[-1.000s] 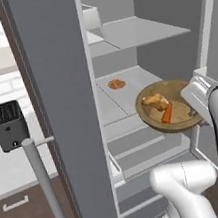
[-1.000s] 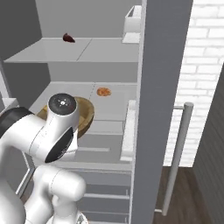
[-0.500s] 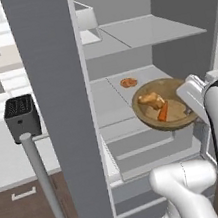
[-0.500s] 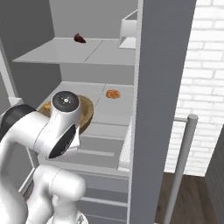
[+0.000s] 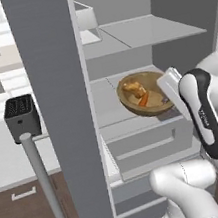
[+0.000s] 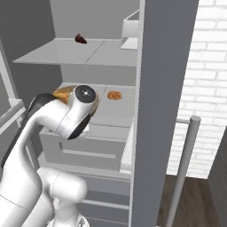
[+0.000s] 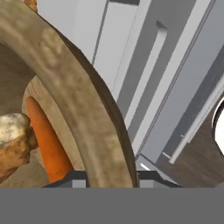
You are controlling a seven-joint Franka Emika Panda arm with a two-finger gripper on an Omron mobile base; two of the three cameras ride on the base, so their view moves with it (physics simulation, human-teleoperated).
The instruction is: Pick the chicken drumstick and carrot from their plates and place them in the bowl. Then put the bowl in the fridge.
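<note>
A: Where is the wooden bowl (image 5: 146, 94) at this moment?

B: Inside the open fridge (image 5: 133, 35), level with the middle shelf (image 5: 108, 106), above the pale grey drawers (image 5: 148, 147). From the left base view I cannot tell whether its base touches the shelf or is just above it.

A: And the food?

B: Both pieces lie in the bowl. The chicken drumstick (image 5: 134, 89) lies towards the back, and the carrot (image 5: 144, 100) lies just beside it, nearer the front. In the hand view the carrot (image 7: 46, 144) runs along the inner wall and the drumstick (image 7: 13, 144) touches it.

A: What about the end effector (image 7: 109, 179)?

B: It is clenched on the bowl's rim (image 7: 83, 109). In the hand view the rim passes between the two dark finger tips (image 7: 72, 179), one on each side of the wall. In the left base view the hand is at the bowl's right edge.

A: Anything else in the fridge?

B: In the right base view a small round orange-brown item (image 6: 115, 95) lies on the middle shelf, just to the right of the bowl edge (image 6: 64, 92) that peeks out behind the arm. A small dark red item (image 6: 80, 39) lies on the upper shelf (image 6: 88, 51), and a white box (image 6: 129, 31) stands at its right. The fridge door (image 5: 61, 114) stands open with its long bar handle (image 5: 46, 188). A black toaster (image 5: 21, 116) is on the bench (image 5: 7, 154) to the left.
</note>
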